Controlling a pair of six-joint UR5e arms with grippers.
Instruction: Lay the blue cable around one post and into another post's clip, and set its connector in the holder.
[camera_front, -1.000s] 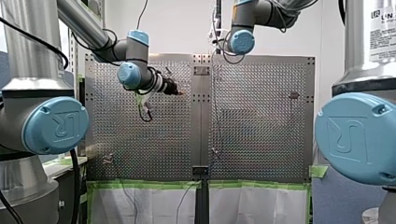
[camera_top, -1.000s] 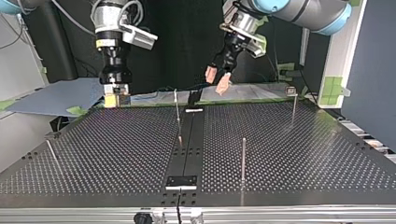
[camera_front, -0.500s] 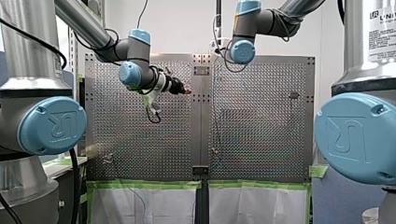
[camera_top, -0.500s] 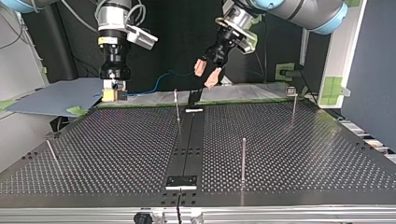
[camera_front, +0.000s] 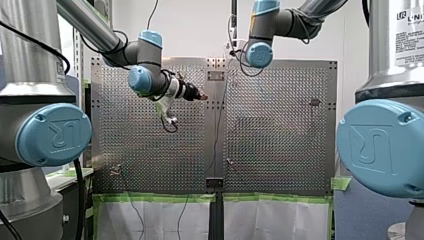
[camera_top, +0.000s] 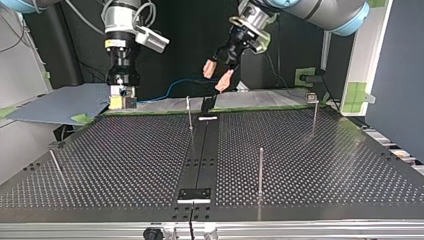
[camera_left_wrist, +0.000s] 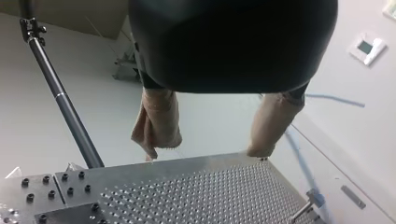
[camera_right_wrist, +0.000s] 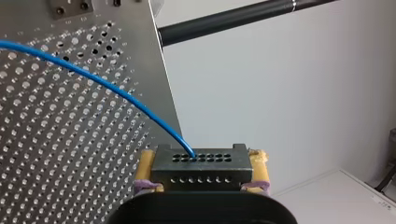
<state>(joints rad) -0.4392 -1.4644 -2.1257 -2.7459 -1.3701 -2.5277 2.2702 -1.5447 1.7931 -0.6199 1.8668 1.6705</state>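
Posts of slim metal (camera_top: 260, 170) stand on the perforated metal worktop (camera_top: 310, 150). At its far edge, on the top view's left, my right claw (camera_top: 122, 101) pinches the black multi-hole connector (camera_right_wrist: 200, 173), with the thin blue cable (camera_top: 170, 89) trailing rightward. Right of it and higher, my left claw (camera_top: 216, 79) hangs with beige pads (camera_left_wrist: 156, 123) spread.

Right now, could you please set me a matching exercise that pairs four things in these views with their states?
Things:
1. my left gripper
2. connector
3. blue cable
4. tall post

States:
A. stands upright on the table
B. open, holding nothing
C. runs out of a hole in the connector
D. clamped in my right gripper

Pairs: 1-B, 2-D, 3-C, 4-A.
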